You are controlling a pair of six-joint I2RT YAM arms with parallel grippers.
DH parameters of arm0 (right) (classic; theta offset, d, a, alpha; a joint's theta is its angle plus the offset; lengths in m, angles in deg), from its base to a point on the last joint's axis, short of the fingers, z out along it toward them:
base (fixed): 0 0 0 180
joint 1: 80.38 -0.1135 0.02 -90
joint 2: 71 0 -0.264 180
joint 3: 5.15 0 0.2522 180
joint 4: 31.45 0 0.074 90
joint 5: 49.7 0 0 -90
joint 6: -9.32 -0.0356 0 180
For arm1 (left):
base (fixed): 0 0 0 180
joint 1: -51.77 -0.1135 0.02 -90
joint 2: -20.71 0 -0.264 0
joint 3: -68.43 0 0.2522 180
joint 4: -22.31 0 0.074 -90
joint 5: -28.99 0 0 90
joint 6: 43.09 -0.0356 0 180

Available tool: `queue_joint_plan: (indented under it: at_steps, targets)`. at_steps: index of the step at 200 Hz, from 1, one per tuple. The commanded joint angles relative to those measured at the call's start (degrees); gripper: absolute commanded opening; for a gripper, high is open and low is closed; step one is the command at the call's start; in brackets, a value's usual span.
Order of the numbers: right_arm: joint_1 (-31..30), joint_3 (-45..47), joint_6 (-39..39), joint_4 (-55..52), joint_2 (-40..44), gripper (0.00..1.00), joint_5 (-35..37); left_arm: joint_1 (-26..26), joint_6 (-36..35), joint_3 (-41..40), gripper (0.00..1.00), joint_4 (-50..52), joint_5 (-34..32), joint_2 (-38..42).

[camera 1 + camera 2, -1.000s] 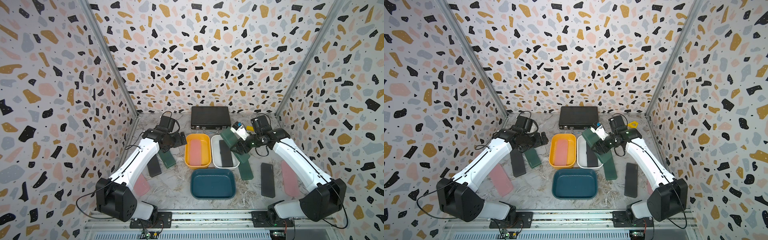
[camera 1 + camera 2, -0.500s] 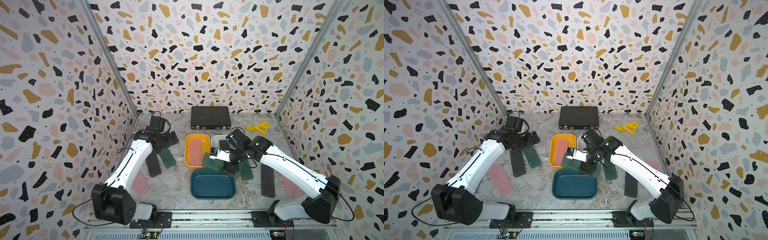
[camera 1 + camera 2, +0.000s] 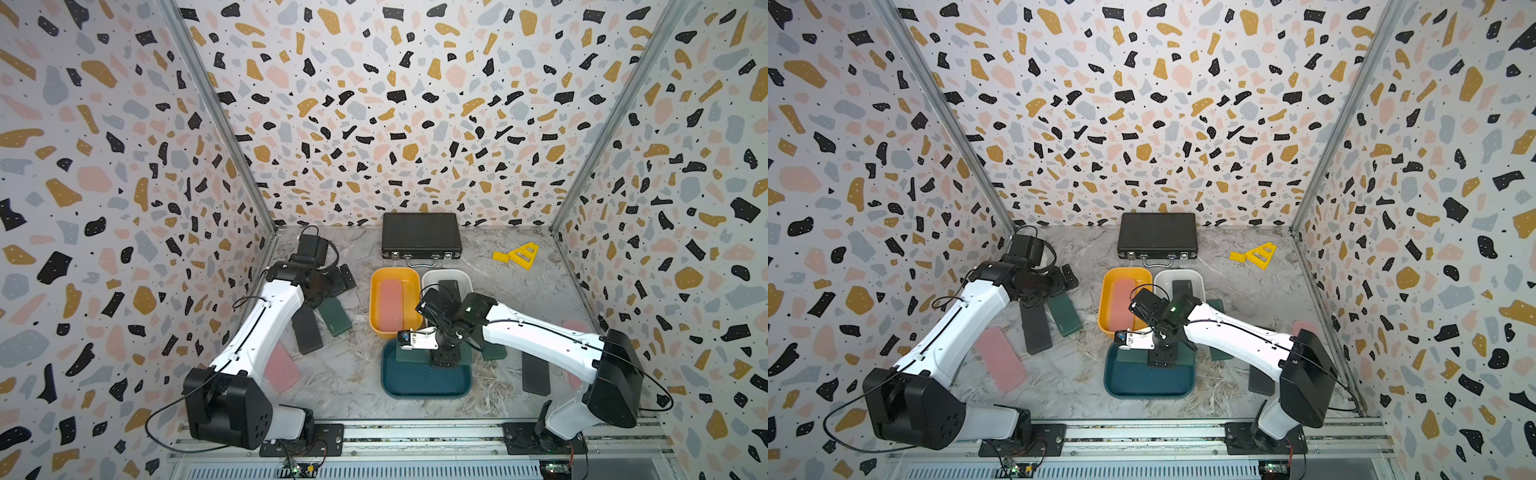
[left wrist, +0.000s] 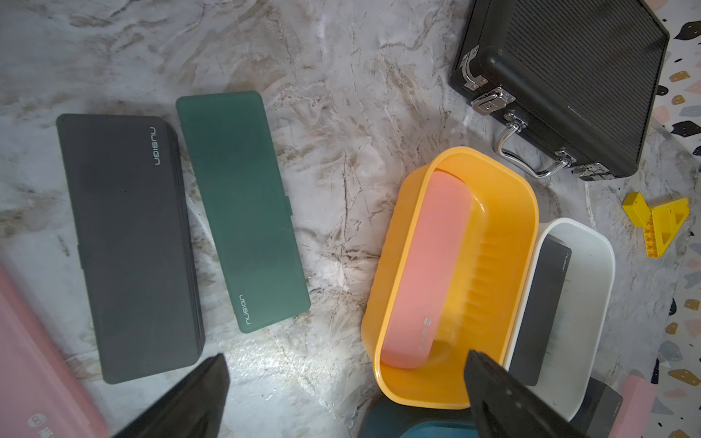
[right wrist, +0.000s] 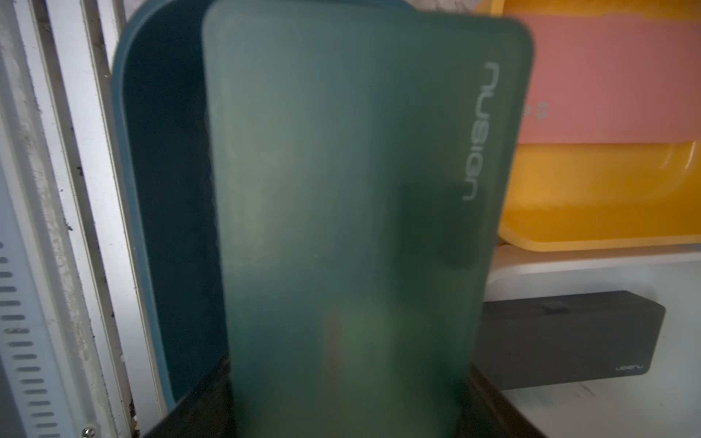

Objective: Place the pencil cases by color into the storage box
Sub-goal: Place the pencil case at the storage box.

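My right gripper (image 3: 444, 356) (image 5: 349, 383) is shut on a dark green pencil case (image 3: 410, 354) (image 5: 360, 189), held low over the teal tub (image 3: 424, 390) (image 5: 163, 189). A pink case (image 3: 392, 305) lies in the yellow tub (image 3: 375, 291), and a black case (image 3: 451, 286) in the white tub (image 3: 466, 279). Over the table at the left, my left gripper (image 3: 338, 282) (image 4: 345, 362) hangs open and empty. Beside it lie a black case (image 4: 129, 246), a green case (image 4: 242, 212) and a pink case (image 3: 282, 368).
A black ribbed briefcase (image 3: 420, 235) stands at the back wall, with yellow plastic pieces (image 3: 519, 255) to its right. To the right of the tubs lie loose green (image 3: 494, 353), black (image 3: 536, 374) and pink (image 3: 575, 326) cases. A metal rail (image 3: 415, 432) runs along the front.
The right arm has carried the green case from beside the white tub forward and down over the teal tub. The left arm has drawn back slightly toward the left rear.
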Motion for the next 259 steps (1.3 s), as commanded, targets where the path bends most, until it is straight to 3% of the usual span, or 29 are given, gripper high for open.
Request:
queue_joint_plan:
  at_steps: [1,94,259]
  targets:
    - [-0.6,-0.1,-0.3,2.1,-0.3,0.54,0.8,-0.4,0.5,-0.8,1.0,-0.6,0.6,1.2]
    - [-3.6,1.6,-2.4,5.0,-5.9,0.53,-0.1,-0.4,1.0,-1.6,1.0,-1.2,0.6,1.1]
    - [-3.7,6.8,-4.2,11.3,-13.1,0.53,-0.5,-0.5,1.1,-2.8,1.0,-2.0,1.0,0.6]
